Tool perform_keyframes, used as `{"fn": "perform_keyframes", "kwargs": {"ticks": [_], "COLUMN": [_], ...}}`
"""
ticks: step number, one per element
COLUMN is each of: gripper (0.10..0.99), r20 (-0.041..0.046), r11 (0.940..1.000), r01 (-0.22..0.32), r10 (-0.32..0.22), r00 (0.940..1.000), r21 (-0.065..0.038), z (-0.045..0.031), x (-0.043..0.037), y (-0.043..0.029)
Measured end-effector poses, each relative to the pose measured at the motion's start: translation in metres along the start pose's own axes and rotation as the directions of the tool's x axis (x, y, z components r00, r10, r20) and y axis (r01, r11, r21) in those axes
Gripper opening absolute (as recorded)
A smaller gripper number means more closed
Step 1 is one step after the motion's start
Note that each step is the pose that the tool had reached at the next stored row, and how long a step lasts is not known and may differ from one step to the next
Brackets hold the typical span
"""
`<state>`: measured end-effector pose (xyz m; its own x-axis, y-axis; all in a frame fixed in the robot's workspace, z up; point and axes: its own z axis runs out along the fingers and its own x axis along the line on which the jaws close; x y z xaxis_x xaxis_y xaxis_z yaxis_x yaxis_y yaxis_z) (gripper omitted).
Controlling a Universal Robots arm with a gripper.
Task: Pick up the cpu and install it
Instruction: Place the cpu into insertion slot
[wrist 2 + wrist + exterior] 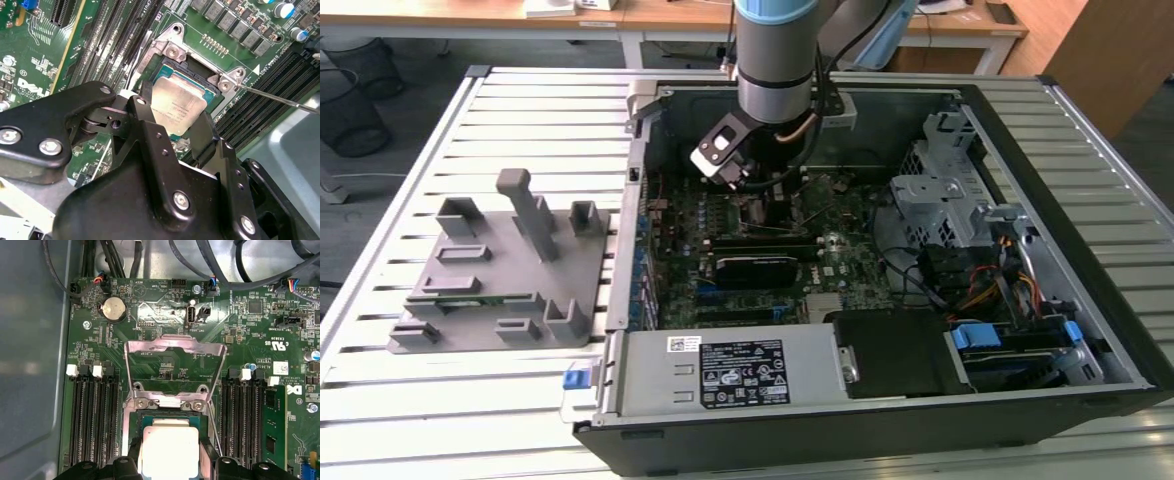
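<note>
**Spotter:** Where's the cpu sitting right now?

**Operator:** I'm holding it. The gripper [174, 107] is pinching the cpu [180, 97] by two opposite edges, one finger [202, 134] on each side. It's lying directly beneath the gripper, lined up over the socket [172, 62]. I cannot tell whether it's resting on the socket floor or hanging just above.

**Spotter:** Anything crowding you?

**Operator:** Not from what I'm seeing. The load plate [172, 345] is standing flipped open just beyond the fingertips. The thin latch lever [280, 99] is lying off to one side, apart from the fingers. Memory slots [95, 415] are flanking the gripper on both sides.

**Spotter:** So what makes this step go well?

**Operator:** Squareness, I reckon. I'm watching that the chip's edges are running parallel to the socket frame and that it's staying flat, with no corner dipping first. I'm judging the contacts underneath to be delicate, so I'm going straight down only, with no sideways nudging and barely any pressure.
</note>
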<state>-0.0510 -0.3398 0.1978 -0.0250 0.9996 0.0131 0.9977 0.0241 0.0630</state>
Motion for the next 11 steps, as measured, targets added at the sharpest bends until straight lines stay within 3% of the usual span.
{"fn": "perform_keyframes", "kwargs": {"ticks": [11], "gripper": [0.533], "r20": [0.0003], "r11": [1.0], "r01": [-0.001], "r10": [0.001], "r00": [1.0], "r21": [0.0], "z": [0.0045], "x": [0.0018], "y": [-0.0004]}}
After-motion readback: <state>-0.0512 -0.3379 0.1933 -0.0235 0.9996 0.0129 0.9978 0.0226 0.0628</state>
